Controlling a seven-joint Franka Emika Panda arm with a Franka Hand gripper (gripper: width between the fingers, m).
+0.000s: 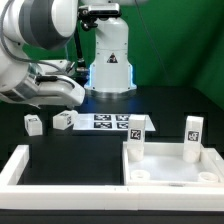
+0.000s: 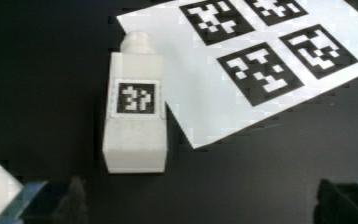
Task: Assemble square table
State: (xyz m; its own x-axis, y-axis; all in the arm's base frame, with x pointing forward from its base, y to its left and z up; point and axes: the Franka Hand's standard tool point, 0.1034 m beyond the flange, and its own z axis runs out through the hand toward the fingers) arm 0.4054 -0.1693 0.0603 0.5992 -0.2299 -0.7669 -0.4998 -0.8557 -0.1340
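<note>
One square tabletop (image 1: 175,168), two legs (image 1: 137,135) standing in it, sits well away from the fingers (image 2: 55,203). Marker board (image 2: 265,60) lies ahead of them, a loose leg (image 2: 135,112) at its edge, off-centre toward one finger. Centre over it, straddle its narrow width, descend. Gripper (image 2: 202,205) gapes wide, holding and touching nothing.

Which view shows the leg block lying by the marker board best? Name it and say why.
The wrist view: the leg block lies large and close, its tag sharp, at the edge of the marker board. The exterior view shows the same leg block only small, its tag hardly readable.
</note>
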